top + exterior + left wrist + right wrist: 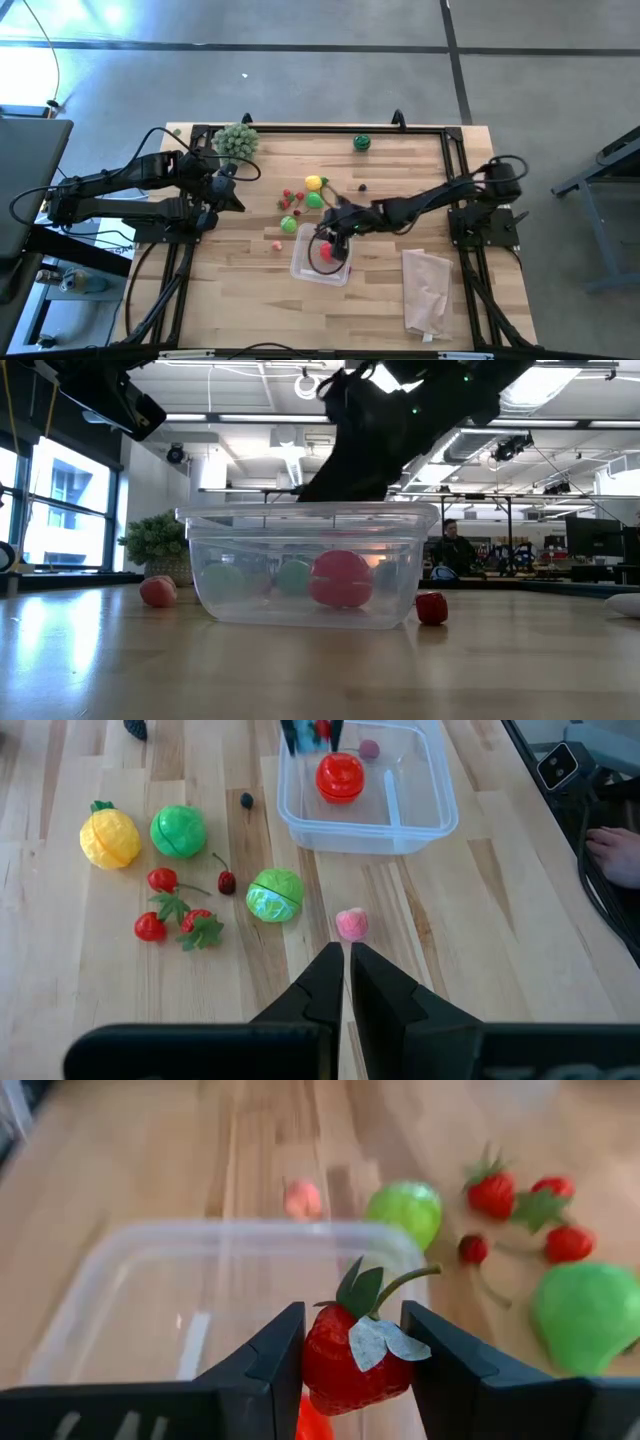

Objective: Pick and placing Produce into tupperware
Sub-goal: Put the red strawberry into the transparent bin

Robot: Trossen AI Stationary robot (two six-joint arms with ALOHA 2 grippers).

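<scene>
Now strawberry (352, 1355) above tupperware (150, 1295)

One clear container (420, 825) sits on the tabletop (480, 970), with one red ball (339, 777) inside it. Beside the container lie three strawberries (150, 926); a fourth strawberry (350, 1355) is gripped over it in the right claw (350, 1350). Also near it are one yellow fruit (110, 838), two green balls (178, 830), one cherry (227, 883), two dark berries (246, 800) and one pink ball (351, 924). Well apart from the container are one striped green ball (361, 143), one bushy ball (236, 140) and one pale bag (428, 290).
</scene>
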